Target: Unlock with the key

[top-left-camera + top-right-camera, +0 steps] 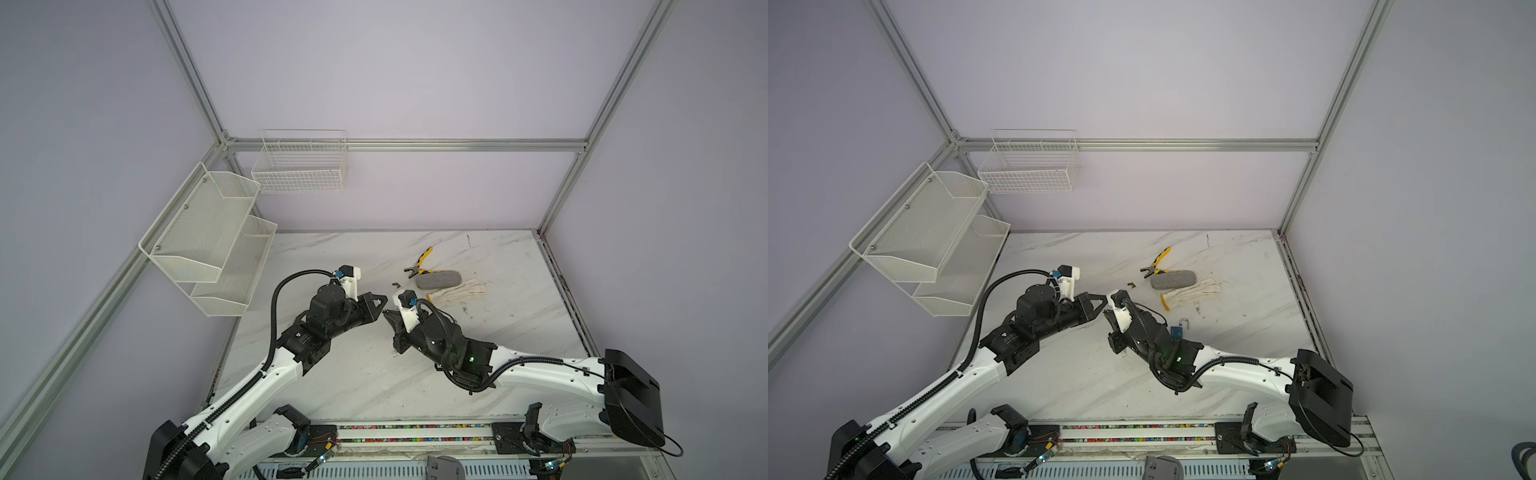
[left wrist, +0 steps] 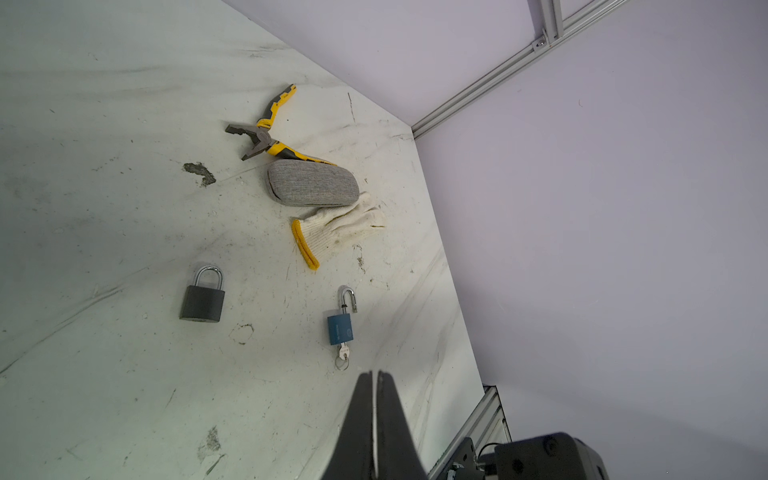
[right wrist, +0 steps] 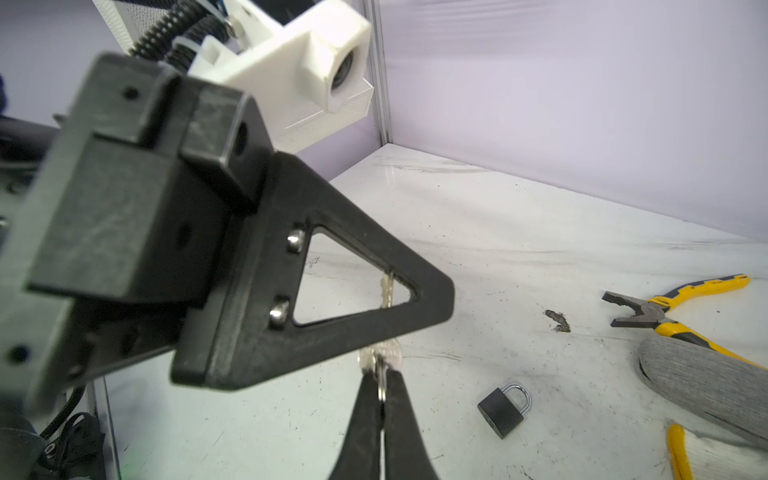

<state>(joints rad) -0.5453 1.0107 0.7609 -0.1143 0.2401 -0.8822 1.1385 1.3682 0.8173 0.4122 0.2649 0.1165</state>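
Key (image 3: pixel 390 354) pinched by both grippers, tip to tip above the desk (image 3: pixel 498 249).
The right gripper (image 3: pixel 381 376) clamps the key's head. The left gripper (image 2: pixel 376 374) is closed narrow on its blade. A locked dark padlock (image 2: pixel 202 301) lies on the desk ahead of the left gripper.

Near the middle of the white marbled surface (image 1: pixel 353 382) the black left tool (image 1: pixel 384 301) and black right tool (image 1: pixel 386 312) meet tip to tip above it, with a small silver metal key (image 3: pixel 380 353) pinched between the fingers of both. Behind them and to the right lie yellow-handled steel pliers (image 1: pixel 422 264). A grey oval fabric case (image 1: pixel 438 279) touches their near side, and a white knitted glove (image 1: pixel 457 291) touches the case's near side. A blue padlock (image 1: pixel 1177 331) lies just right of the right arm's wrist, with a second key (image 2: pixel 343 353) in its base. A dark grey padlock (image 2: pixel 202 297) lies apart from it, near the glove's cuff.
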